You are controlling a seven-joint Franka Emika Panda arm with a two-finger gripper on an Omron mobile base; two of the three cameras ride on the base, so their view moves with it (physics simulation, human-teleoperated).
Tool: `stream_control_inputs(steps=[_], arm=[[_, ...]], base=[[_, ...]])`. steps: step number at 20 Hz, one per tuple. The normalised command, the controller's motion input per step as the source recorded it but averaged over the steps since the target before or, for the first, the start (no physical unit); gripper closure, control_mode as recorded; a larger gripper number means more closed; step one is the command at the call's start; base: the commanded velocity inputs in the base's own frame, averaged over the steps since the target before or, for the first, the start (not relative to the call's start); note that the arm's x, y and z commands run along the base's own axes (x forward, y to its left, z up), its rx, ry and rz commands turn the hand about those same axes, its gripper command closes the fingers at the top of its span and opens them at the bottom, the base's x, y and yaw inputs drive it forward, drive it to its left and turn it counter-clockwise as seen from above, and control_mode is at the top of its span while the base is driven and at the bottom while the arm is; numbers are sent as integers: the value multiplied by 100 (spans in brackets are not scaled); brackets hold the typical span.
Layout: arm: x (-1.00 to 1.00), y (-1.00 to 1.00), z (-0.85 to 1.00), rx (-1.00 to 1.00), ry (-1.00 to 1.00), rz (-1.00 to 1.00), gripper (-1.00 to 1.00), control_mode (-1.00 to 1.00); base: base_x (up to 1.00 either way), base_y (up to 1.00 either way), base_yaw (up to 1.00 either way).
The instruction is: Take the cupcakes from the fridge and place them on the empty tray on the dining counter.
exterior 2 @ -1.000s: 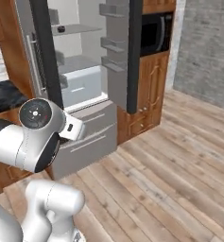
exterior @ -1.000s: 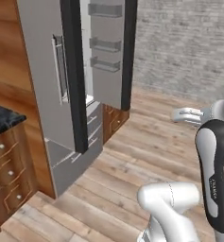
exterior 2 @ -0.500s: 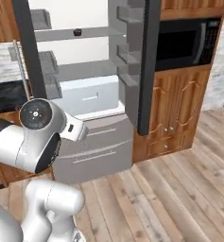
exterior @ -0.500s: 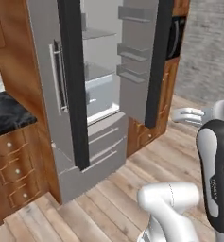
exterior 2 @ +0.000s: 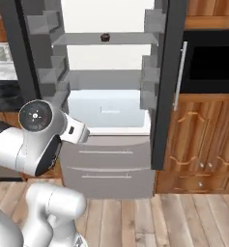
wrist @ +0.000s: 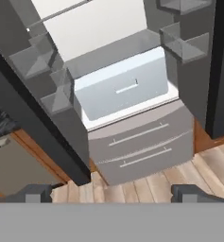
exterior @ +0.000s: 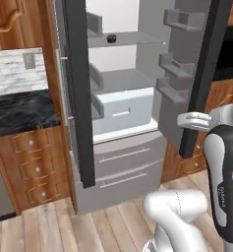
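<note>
The fridge [exterior: 123,162] stands with both upper doors swung wide, showing its white interior. A small dark chocolate cupcake [exterior: 111,38] sits on the upper glass shelf, also visible in the right base view as a dark cupcake [exterior 2: 105,36]. My gripper [exterior: 188,120] hovers in front of the right door's lower edge, well below the cupcake and short of the shelves. In the hand view the gripper [wrist: 112,194] is open, its fingertips [wrist: 38,193] far apart with nothing between them, facing the fridge's pale crisper drawer [wrist: 127,87]. The tray and the dining counter are out of view.
A black-topped wall counter [exterior: 19,110] with wooden drawers stands left of the fridge. A black built-in oven [exterior 2: 210,62] and wooden cabinets [exterior 2: 203,144] are to the right. Door bins [exterior: 173,69] jut from the open right door. Wooden floor lies in front.
The whole picture has shifted: the base has swung round and closer, so the fridge now faces the cameras square on. The gripper stays open.
</note>
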Motion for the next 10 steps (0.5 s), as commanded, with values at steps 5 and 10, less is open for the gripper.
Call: stream_control_inputs(steps=[5, 10], arm=[[0, 0, 0, 0, 0, 0, -100, 100], [0, 0, 0, 0, 0, 0, -100, 100]], base=[[76, -39, 35], [77, 32, 8]])
